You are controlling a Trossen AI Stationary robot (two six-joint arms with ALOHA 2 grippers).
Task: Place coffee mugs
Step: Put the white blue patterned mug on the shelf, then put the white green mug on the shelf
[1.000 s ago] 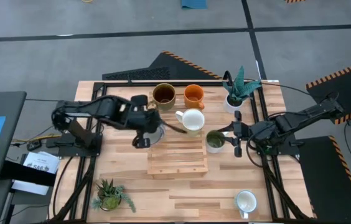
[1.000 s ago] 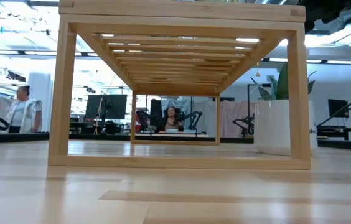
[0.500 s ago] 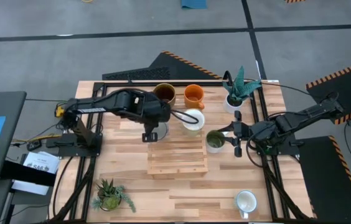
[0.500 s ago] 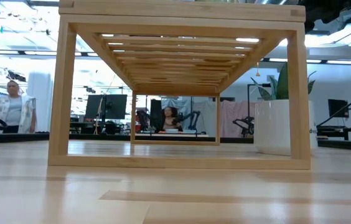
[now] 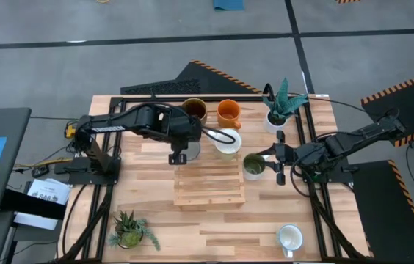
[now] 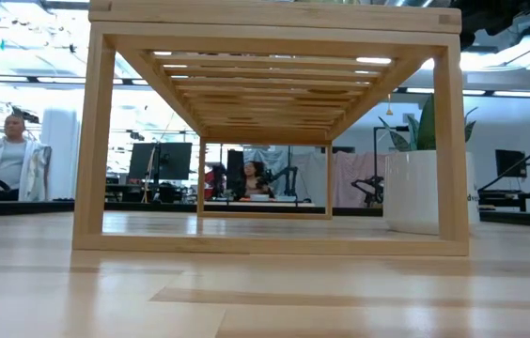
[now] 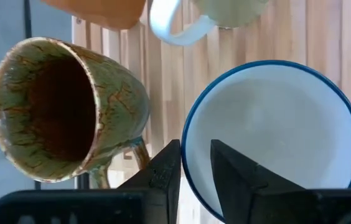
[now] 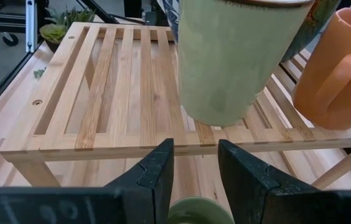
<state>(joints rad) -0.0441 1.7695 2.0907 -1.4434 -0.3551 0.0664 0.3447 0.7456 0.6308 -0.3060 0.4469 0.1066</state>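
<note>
My left gripper (image 5: pixel 178 155) is opening at a white mug with a blue rim (image 7: pixel 269 137) at the far left corner of the slatted wooden rack (image 5: pixel 208 183). A brown mug (image 5: pixel 193 111) and an orange mug (image 5: pixel 228 112) stand in a row at the far side. A pale mug (image 5: pixel 227 141) stands on the rack's far part. My right gripper (image 5: pixel 271 166) is at the olive green mug (image 5: pixel 252 165), just right of the rack; its fingers stand close together with the mug's rim (image 8: pixel 197 213) showing between them. Another white mug (image 5: pixel 289 237) stands at the table's near right. My left gripper is letting go of the white mug's wall at the rim (image 7: pixel 185 155), one finger inside (image 7: pixel 234 180) and one outside (image 7: pixel 163 180). The fingers come from above, pointing down. The mug sits upright, mouth up, over the rack's slats; whether it rests on them I cannot tell. My right gripper comes level from the table's right at the olive green mug's right side. Its own fingers (image 8: pixel 157 177) hide the place of contact, so the part held cannot be told. Whether the mug stands on the table I cannot tell.
A potted plant in a white pot (image 5: pixel 278 108) stands at the far right, and a small green plant (image 5: pixel 129 232) at the near left. The low view looks under the rack (image 6: pixel 274 141) at the pot (image 6: pixel 420 192). A person (image 6: pixel 7 155) moves in the room behind.
My left gripper has carried the white mug a little toward the table's right and far edge, up to the rack's far left corner, with the arm stretching out straighter; most of this came early. My right arm has kept still. The person behind has walked.
</note>
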